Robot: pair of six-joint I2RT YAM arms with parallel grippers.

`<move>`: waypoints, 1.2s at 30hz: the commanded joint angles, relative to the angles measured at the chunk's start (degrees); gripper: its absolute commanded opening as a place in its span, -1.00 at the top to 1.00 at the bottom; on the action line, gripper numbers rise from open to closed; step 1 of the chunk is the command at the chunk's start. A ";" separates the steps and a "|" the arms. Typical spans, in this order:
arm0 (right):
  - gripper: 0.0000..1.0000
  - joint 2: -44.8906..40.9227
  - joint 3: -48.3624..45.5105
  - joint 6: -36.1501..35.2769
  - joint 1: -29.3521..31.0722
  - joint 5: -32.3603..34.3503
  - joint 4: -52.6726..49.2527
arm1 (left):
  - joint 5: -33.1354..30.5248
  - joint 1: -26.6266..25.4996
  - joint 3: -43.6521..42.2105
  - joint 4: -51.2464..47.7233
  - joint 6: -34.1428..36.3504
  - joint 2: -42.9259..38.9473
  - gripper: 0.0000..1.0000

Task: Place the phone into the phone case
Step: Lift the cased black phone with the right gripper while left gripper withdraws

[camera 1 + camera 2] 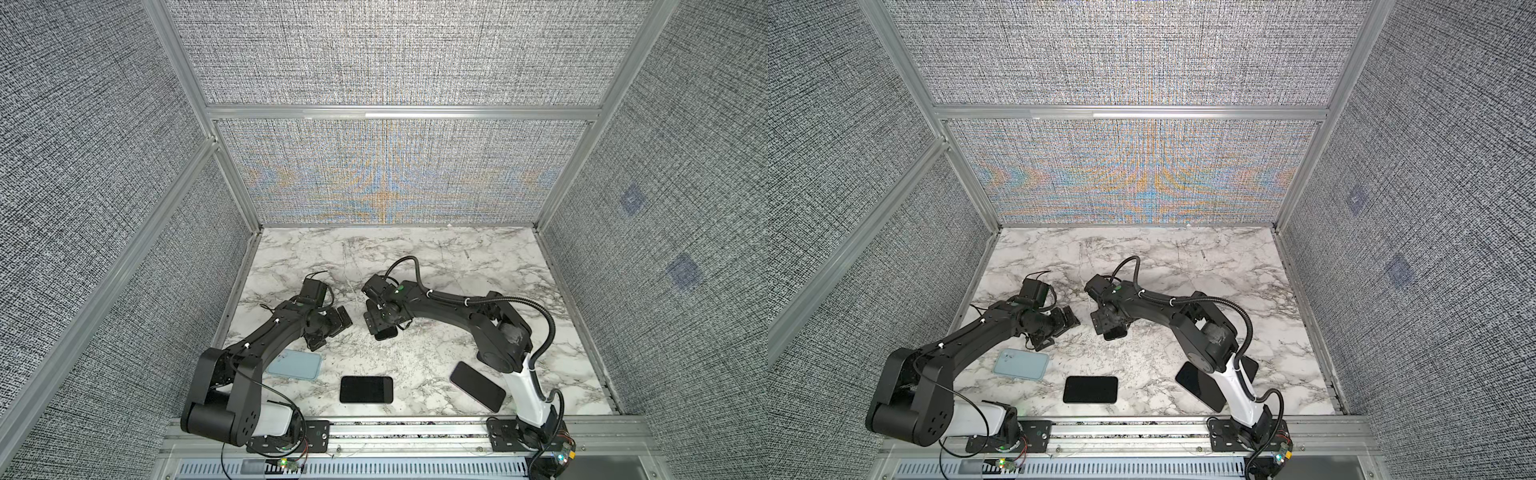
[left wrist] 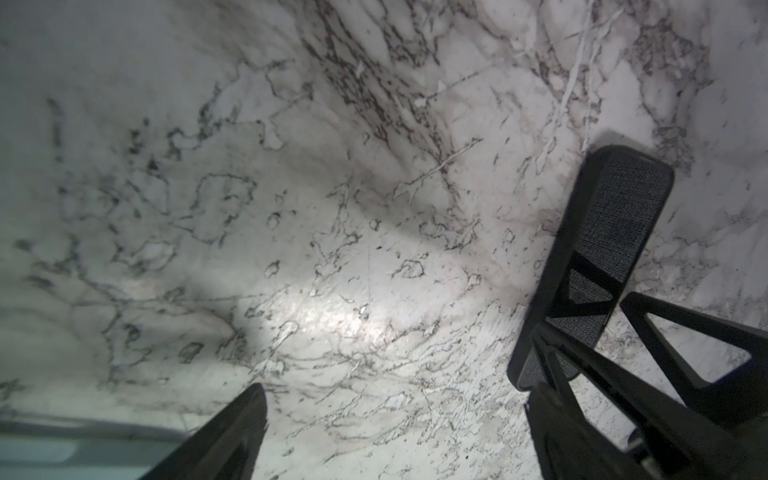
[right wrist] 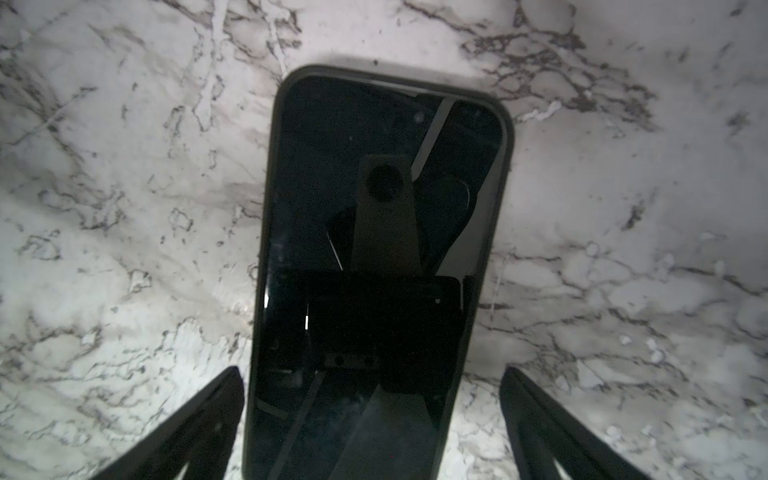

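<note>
Black phone (image 3: 374, 208) lies flat, long axis between right gripper's (image 3: 372, 374) parted jaws — left gripper (image 2: 444, 345) parted too.

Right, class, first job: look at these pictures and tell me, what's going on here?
Two robot arms reach mid-table. The right gripper hangs open over a phone that appears seated in a dark case, flat on the marble table, with its fingers either side, not touching. The left gripper is open and empty. A light blue case, a black slab and a second phone lie nearer the arm bases.
</note>
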 commanded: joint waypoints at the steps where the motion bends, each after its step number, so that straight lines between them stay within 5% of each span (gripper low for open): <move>1: -0.96 0.64 0.45 1.42 0.17 -0.43 -1.01 | 0.06 0.30 -0.37 0.01 0.36 -0.74 -0.96; 14: -0.55 3.71 3.50 4.02 0.01 3.05 -4.59 | 0.67 0.40 -2.07 0.95 0.10 -1.04 -0.96; 23: -0.46 0.38 1.31 2.82 -2.86 3.17 -2.19 | 2.13 0.40 0.73 0.91 1.53 1.90 -0.96; 36: -0.40 5.03 13.93 -2.81 -16.76 3.32 -1.30 | 5.94 0.30 19.71 1.45 3.94 18.31 -0.91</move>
